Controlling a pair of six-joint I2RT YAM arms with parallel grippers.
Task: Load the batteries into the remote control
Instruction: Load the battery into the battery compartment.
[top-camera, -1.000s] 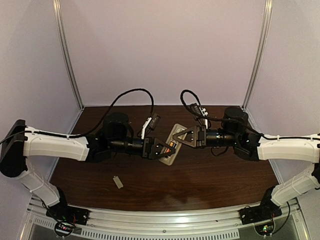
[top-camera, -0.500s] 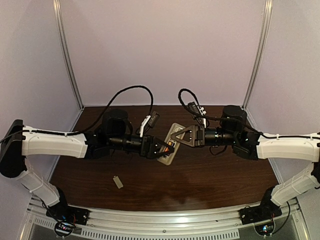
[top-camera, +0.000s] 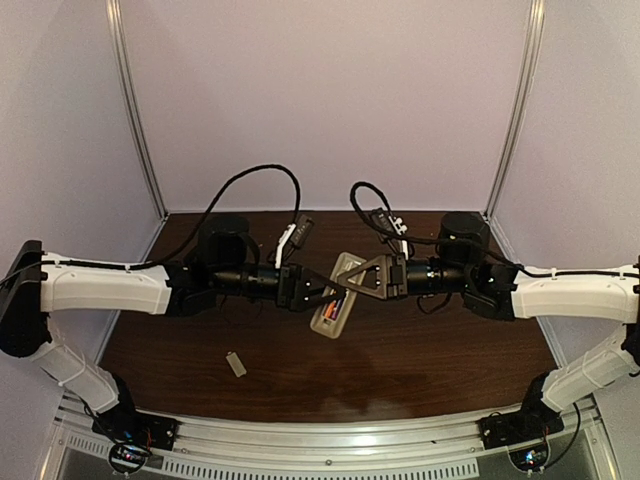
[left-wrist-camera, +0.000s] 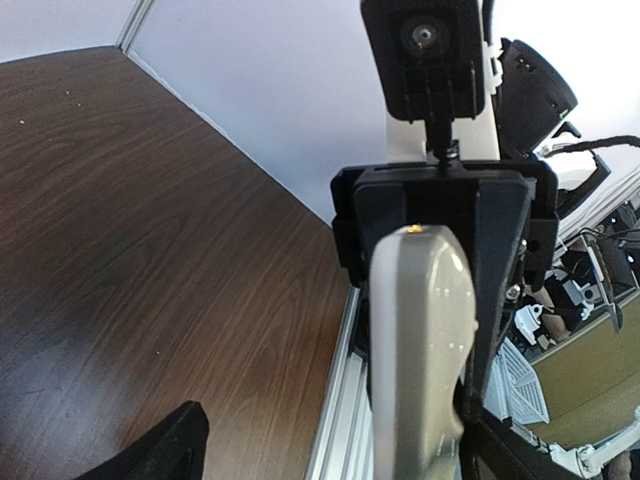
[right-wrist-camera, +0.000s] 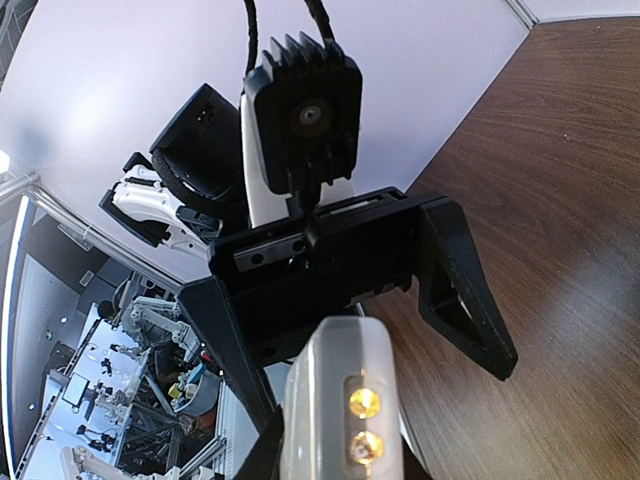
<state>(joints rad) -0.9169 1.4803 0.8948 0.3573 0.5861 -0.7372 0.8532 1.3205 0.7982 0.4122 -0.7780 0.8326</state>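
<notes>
**Right gripper held the remote, left gripper let go**

The right gripper was clenched on the upper end of the remote control at the centre of the overhead frame. In the left wrist view, its black jaws pinched the far end of the beige-grey handset from both sides, just above the middle of the frame, with the wood surface well below.

The left gripper was released. In the right wrist view its 2 fingers stood spread wide, 1 on each side of the remote and apart from it. Seen from above, it met the remote from the left, so the 2 grippers faced each other almost tip to tip.

In the overhead view the remote sloped from upper right to lower left, with its recessed bay turned up. The orange batteries showed inside that bay, in the lower half of the handset. They were too small there to count.

In the right wrist view, 2 small gold round spots shone on the near end of the remote at the lower centre. Whether they were battery ends or contacts could not be told.

Further out, a small flat grey cover piece lay on the dark wooden table at the lower left, well apart from both grippers. A black cable looped over each wrist toward the back wall.
</notes>
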